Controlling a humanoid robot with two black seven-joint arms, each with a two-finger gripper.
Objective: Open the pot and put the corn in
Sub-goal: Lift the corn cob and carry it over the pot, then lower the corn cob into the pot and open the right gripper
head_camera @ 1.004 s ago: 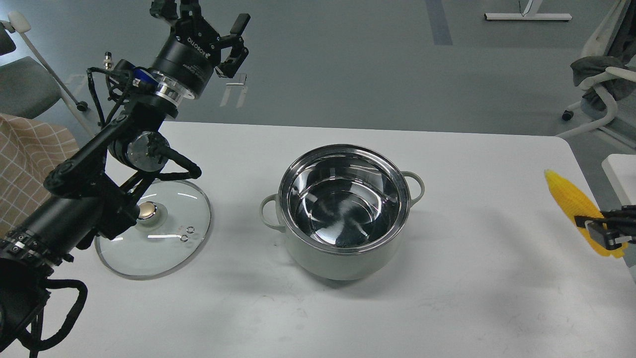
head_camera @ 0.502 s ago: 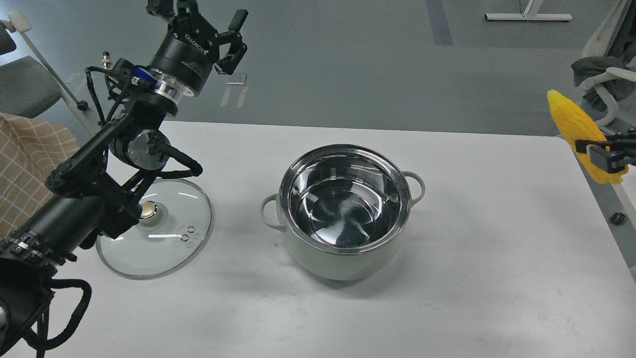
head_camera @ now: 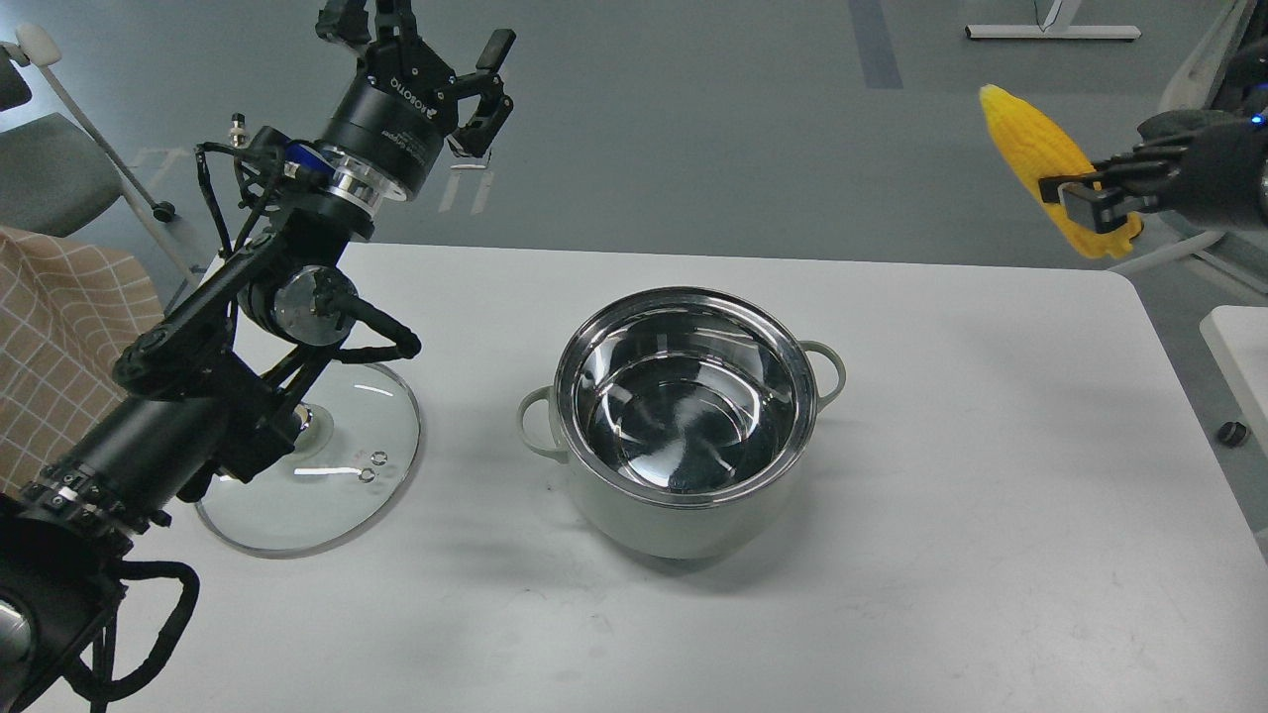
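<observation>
Two arms are in my view over the white table [head_camera: 941,555]. The pot [head_camera: 684,421] sits uncovered near the table's middle, bare tabletop all around it, widest to its right and front. The glass lid [head_camera: 337,475] lies flat to its left, apart from it, partly under my left arm. My left gripper [head_camera: 421,40] hangs high beyond the far edge, fingers spread wide, holding nothing. My right gripper [head_camera: 1075,193] pinches the corn [head_camera: 1040,158] near its thick end, tilted, raised beyond the table's far right corner.
</observation>
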